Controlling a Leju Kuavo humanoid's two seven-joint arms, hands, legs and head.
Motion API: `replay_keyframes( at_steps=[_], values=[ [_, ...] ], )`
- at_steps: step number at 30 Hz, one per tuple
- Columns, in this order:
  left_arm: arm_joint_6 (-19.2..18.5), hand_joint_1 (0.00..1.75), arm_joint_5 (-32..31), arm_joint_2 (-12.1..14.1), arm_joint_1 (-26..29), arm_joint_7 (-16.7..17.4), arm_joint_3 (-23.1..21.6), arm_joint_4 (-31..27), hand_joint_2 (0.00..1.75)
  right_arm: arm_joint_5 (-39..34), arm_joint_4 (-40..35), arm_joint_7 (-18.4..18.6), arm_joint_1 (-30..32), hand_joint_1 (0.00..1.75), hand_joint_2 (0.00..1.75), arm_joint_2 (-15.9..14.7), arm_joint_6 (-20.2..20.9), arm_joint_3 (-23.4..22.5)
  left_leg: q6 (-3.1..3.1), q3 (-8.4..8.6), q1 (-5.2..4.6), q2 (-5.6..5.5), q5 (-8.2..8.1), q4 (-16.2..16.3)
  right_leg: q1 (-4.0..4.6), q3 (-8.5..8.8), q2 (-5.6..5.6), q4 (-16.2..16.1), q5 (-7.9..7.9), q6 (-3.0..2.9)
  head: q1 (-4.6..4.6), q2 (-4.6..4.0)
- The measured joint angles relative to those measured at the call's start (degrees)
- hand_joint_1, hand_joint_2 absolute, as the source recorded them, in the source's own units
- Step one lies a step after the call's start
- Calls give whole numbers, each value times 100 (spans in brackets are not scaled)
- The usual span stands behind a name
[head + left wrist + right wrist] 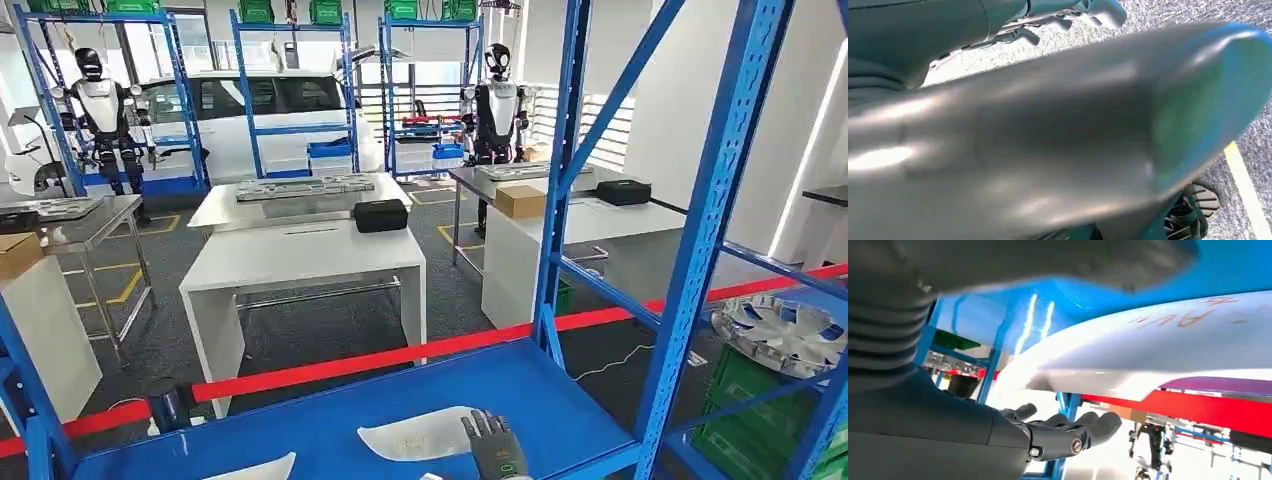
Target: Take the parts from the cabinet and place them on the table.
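On the blue shelf (560, 400) lies a white curved panel (420, 435). The right hand (497, 448) rests at the panel's near edge, fingers (1083, 430) loosely spread, holding nothing. The left hand (1073, 15) shows curled fingers beside a blurred grey surface; whether they grip it, I cannot tell. A white desk (300, 260) stands beyond.

We stood in a robotics test hall — blue steel racks (285, 95) holding green crates (325, 11), white worktables (300, 255), a parked white car (250, 110) and two humanoid robots (100, 115) on stands, floor marked in yellow tape.
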Motion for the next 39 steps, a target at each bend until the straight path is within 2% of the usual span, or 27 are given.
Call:
replay_keyframes(
  at_steps=[12, 21, 22, 23, 39],
  values=[
    [-50, 0, -39, 0, -12, 37, 37, -2, 0, -24, 0, -599, 21, 0, 175, 2, 39, 0, 18, -25, 0, 0, -12, 0, 0, 29, -1, -14, -3, 5, 0, 0],
    [-72, 0, -57, -2, -20, 59, 42, -2, 0, -22, 0, -658, -6, 0, 175, 9, -2, -2, 20, -9, 0, -1, -14, 0, 1, 51, -1, -21, -5, 8, 0, 0],
    [-83, 0, -59, -2, -20, 61, 42, -2, 0, -24, 0, -658, -5, 103, 175, 11, -9, -2, 20, -8, 0, -1, -14, 0, 1, 53, -1, -22, -5, 9, 0, 0],
    [-83, 0, -63, -2, -20, 63, 42, -2, 0, -22, 0, -656, -3, 175, 175, 11, -13, -2, 20, -8, 0, -1, -13, 0, 1, 54, -1, -23, -5, 9, 0, 0],
    [-83, 0, -33, -9, -18, 55, 94, -2, 0, -50, 2, -671, 92, 175, 175, 17, -66, -2, 21, -10, 0, -1, -14, 0, 1, 54, -1, -26, -3, 14, 0, 0]
  ],
)
